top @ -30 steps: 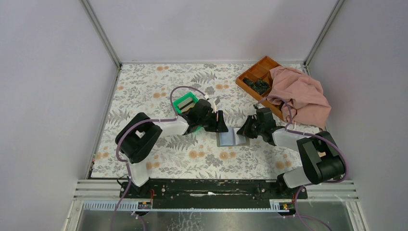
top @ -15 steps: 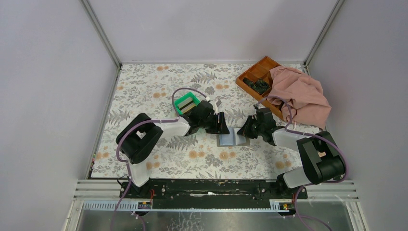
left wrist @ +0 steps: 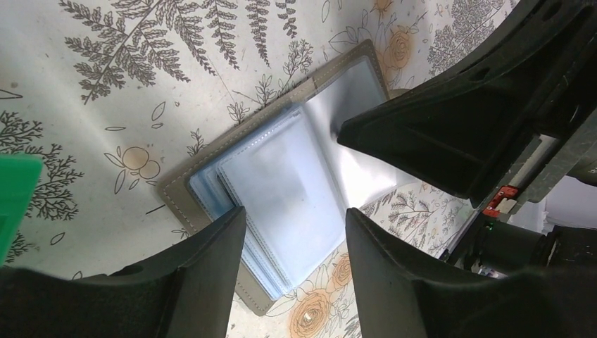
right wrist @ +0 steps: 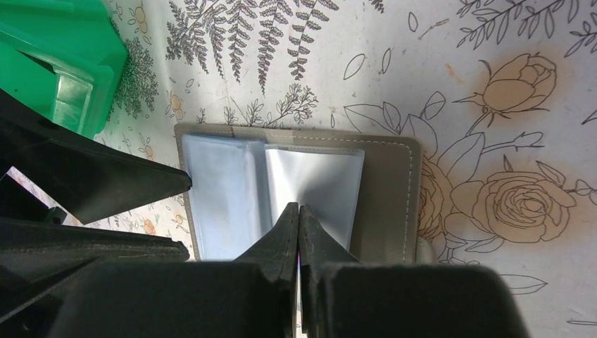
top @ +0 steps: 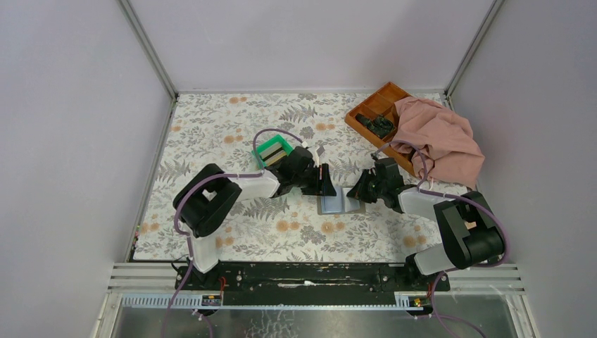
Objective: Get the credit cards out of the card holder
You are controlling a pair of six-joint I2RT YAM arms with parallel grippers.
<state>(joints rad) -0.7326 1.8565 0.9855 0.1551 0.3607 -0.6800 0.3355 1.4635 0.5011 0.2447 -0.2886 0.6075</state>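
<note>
The card holder [top: 340,203] lies open on the floral table between both grippers. Its clear sleeves show in the left wrist view [left wrist: 281,176] and in the right wrist view [right wrist: 225,190]. I see no card in the sleeves. My left gripper [top: 325,186] is open, its fingers straddling the holder's left edge from above [left wrist: 293,213]. My right gripper [top: 360,192] is shut, its tips [right wrist: 299,207] pinching a shiny sleeve page that curves up from the holder. Greyish and tan credit cards [top: 275,150] lie in the green bin.
The green bin [top: 265,156] stands just behind the left gripper and shows in the right wrist view [right wrist: 56,49]. An orange-brown compartment tray [top: 375,107] with dark items sits at the back right, partly under a pink cloth [top: 440,141]. Grey walls enclose the table.
My left gripper has shifted slightly right and nearer, closer over the card holder. The right gripper and the holder have stayed put.
</note>
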